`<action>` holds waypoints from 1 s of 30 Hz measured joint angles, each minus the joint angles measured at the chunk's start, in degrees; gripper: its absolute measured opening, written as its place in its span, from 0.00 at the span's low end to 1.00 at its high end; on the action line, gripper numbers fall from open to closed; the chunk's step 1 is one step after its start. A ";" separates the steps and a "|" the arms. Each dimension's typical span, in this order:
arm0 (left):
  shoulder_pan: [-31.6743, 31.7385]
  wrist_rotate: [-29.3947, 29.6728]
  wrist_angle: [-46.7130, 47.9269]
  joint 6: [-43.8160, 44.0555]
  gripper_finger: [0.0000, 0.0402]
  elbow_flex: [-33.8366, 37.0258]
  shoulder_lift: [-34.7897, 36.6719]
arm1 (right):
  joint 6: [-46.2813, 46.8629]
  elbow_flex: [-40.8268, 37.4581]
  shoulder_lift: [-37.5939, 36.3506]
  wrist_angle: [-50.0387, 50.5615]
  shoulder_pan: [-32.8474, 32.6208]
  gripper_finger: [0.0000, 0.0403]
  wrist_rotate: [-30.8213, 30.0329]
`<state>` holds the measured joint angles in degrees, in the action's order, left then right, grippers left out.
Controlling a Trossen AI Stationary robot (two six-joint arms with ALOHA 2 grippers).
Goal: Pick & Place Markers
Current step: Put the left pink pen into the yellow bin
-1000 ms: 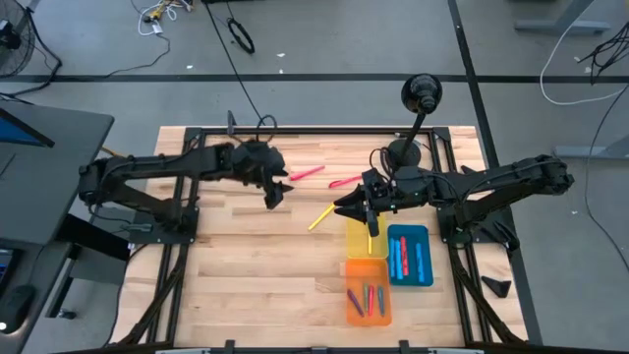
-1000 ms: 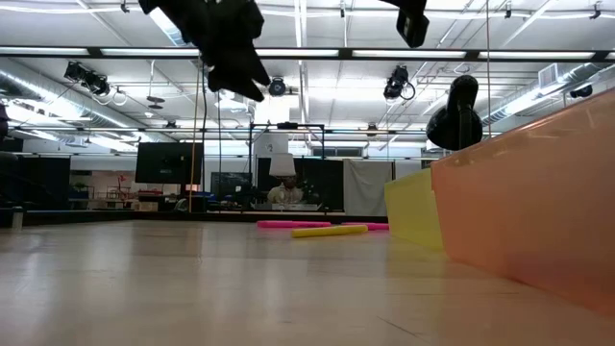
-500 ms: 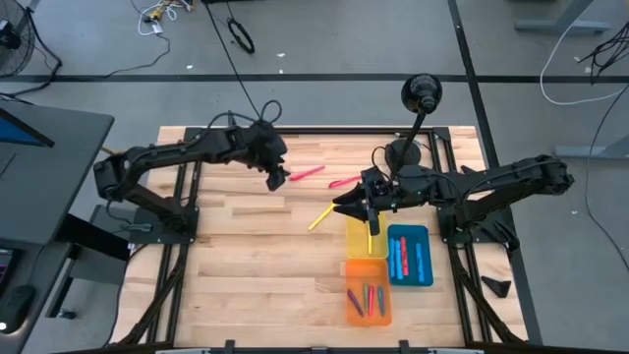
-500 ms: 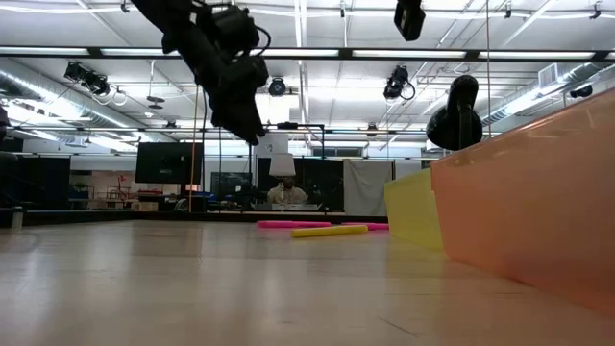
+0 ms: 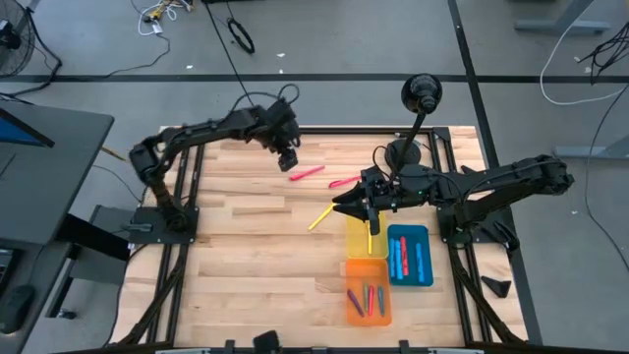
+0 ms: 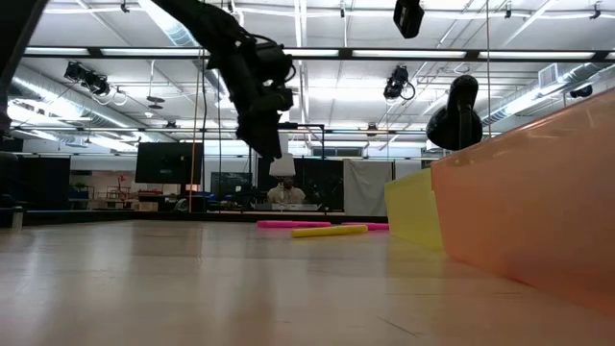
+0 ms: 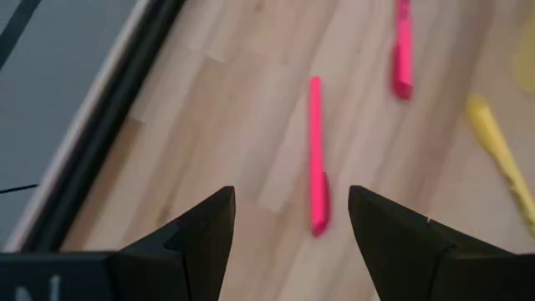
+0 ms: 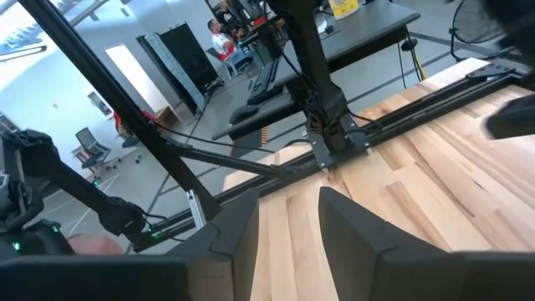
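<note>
While three slim plastic markers lie loose on the pale wooden table (image 5: 246, 246), the left claw (image 5: 288, 160) hangs spread and empty above the upper middle of the overhead frame, just beside the long pink marker (image 5: 308, 173). A second pink marker (image 5: 343, 182) and a yellow marker (image 5: 320, 218) wait nearby. The right claw (image 5: 371, 220) hovers over the flat yellow tray (image 5: 356, 242) at centre, its fingers parted with nothing between them. The orange tray (image 5: 368, 291) and blue tray (image 5: 410, 256) below already hold sorted markers, so the job looks mostly done. The left wrist view frames the long pink marker between its fingers; the table-level view hides the tray contents entirely.
</note>
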<state>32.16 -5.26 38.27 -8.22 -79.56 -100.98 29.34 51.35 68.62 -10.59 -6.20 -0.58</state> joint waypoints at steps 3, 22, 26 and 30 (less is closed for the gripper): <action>0.31 1.01 4.00 -0.50 0.59 -5.91 -4.29 | 0.22 0.00 0.00 -0.04 0.00 0.31 0.00; -3.49 1.57 17.82 -2.89 0.59 -25.20 -19.18 | 0.15 0.00 0.00 -0.50 -0.01 0.31 0.00; -4.27 1.45 16.71 -1.22 0.59 -24.91 -19.32 | 0.15 0.00 0.00 -0.59 -0.01 0.31 0.00; -4.39 1.01 16.36 0.66 0.59 -24.86 -21.02 | 0.15 0.00 0.00 -0.70 0.00 0.31 0.02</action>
<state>27.77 -4.25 54.64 -7.57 -104.42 -122.01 29.50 51.35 68.62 -11.29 -6.20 -0.56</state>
